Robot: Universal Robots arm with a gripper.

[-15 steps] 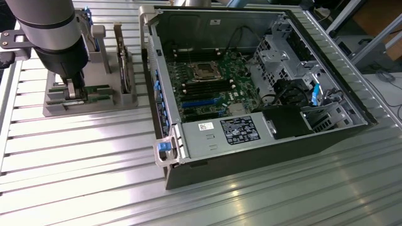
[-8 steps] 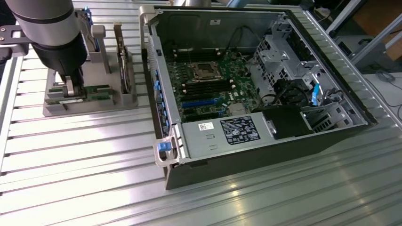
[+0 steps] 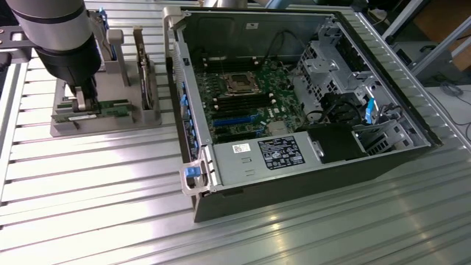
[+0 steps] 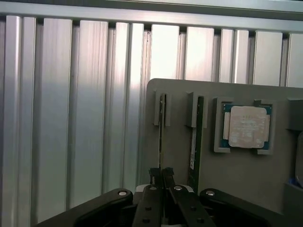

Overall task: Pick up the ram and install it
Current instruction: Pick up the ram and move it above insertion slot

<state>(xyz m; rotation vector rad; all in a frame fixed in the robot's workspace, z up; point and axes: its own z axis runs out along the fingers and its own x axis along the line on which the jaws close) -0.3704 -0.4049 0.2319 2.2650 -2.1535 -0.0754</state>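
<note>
Tabletop [image 4: 71,118] of ribbed aluminium — gripper [image 4: 161,173] pinching ram [image 4: 161,132] in grey holder [image 4: 236,177].

Bare table [image 4: 71,123] lies open past the edge of the holder [image 4: 236,177], beside the gripper [image 4: 162,173] clamped on the ram [image 4: 162,132]. The 2nd stick [image 4: 197,127] crowds its other side.

The surface [image 3: 110,182] is presenting as ribbed aluminium profile, its grooves running parallel. Strong light is striking it hard: a glare patch [image 3: 290,218] is showing toward the exterior view's lower middle, and bright bands [image 4: 165,52] are washing over the ribs in the wrist view. Beyond the surface's edge, at the exterior view's right, aluminium frame struts [image 3: 440,41] are crossing before a brown panel [image 3: 445,14]. A cable [image 3: 462,113] is trailing over a pale area there.
</note>
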